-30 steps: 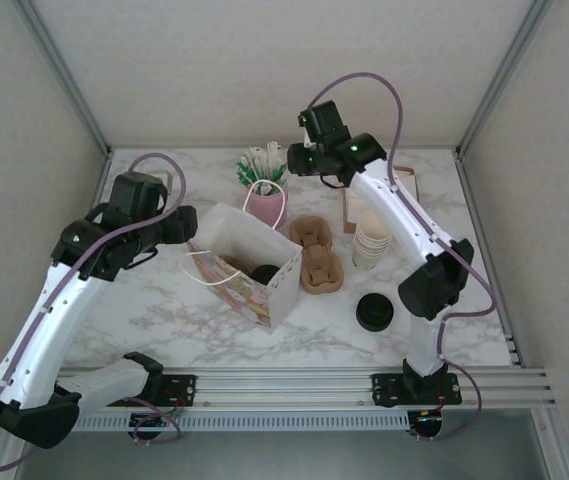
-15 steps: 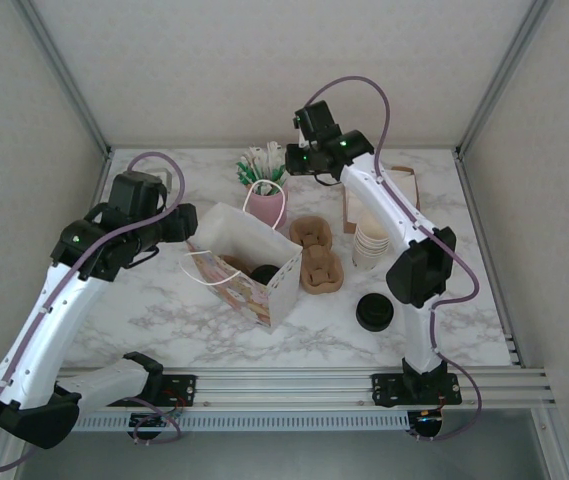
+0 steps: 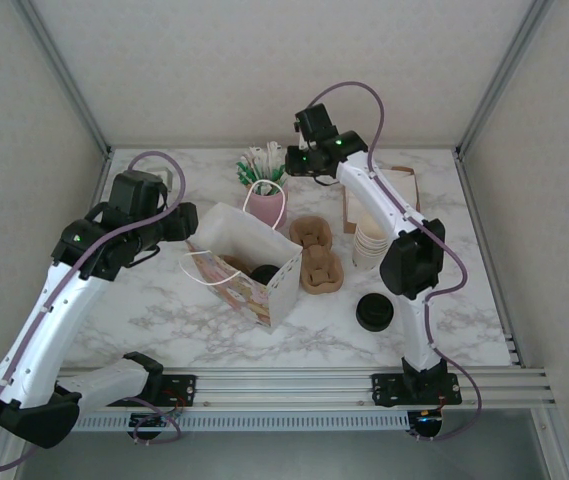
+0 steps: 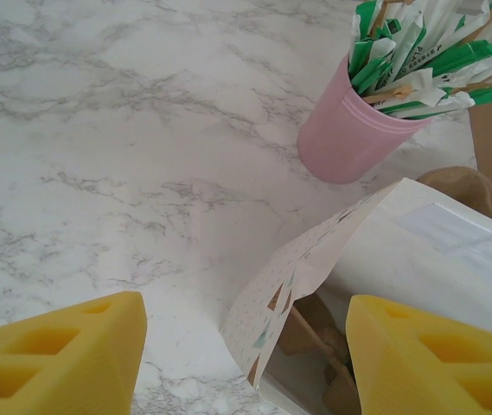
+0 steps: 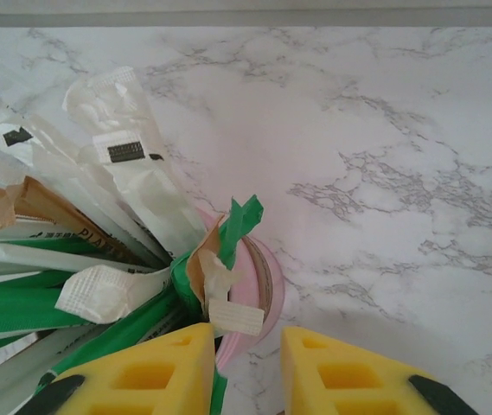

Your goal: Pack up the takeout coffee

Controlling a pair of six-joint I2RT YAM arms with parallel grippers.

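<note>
Where print is legible, we read only the letters PLA on one wrapper (image 5: pixel 99 235) among the green, white and brown paper sleeves in the smooth pink cup (image 5: pixel 267 281) near the marbled table's (image 3: pixel 164 310) far edge; other labels are too small to read. The takeout coffee (image 3: pixel 264 272) stands inside the paper bag (image 3: pixel 254 295) at mid-table, its round black lid showing. The left gripper (image 4: pixel 246 346) has blocky yellow jaws spread wide, with the bag's triangle-patterned rim between them. The right gripper (image 5: pixel 247 367) is well above the cup's rim, jaws narrowly parted; we cannot tell whether they pinch a wrapper.
</note>
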